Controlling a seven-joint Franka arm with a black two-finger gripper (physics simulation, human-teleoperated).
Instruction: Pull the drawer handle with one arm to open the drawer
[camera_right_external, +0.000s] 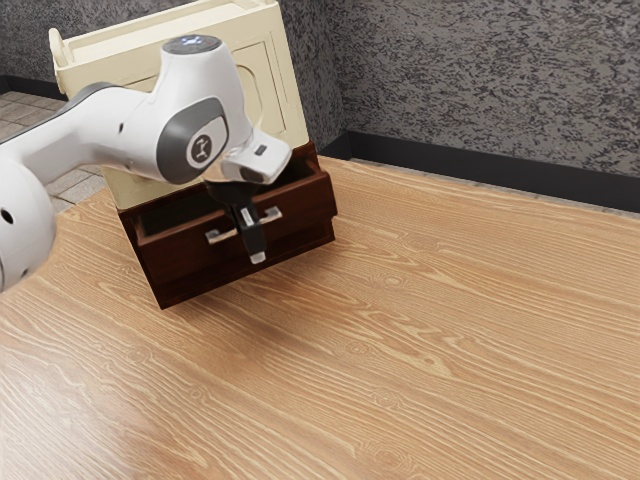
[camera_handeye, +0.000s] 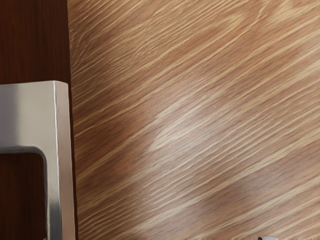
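The dark brown drawer (camera_right_external: 180, 253) stands partly out of its cabinet, its hollow visible behind the front panel. My gripper (camera_right_external: 257, 254) points down at the middle of the silver handle (camera_right_external: 271, 214), hiding that part of it. In the wrist view the handle (camera_handeye: 30, 112) lies along one side, over the dark drawer front (camera_handeye: 31, 40). The gripper (camera_handeye: 157, 238) stands open there: one fingertip (camera_handeye: 268, 238) is well away from the handle over the table, and a sliver at the handle's inner edge seems to be the other.
A cream upper cabinet (camera_right_external: 275, 80) sits above the drawer unit, behind my arm. The wooden table (camera_right_external: 430, 330) extends in front of the drawer and toward the exterior view's right. A grey patterned wall (camera_right_external: 490, 90) with a dark baseboard stands beyond.
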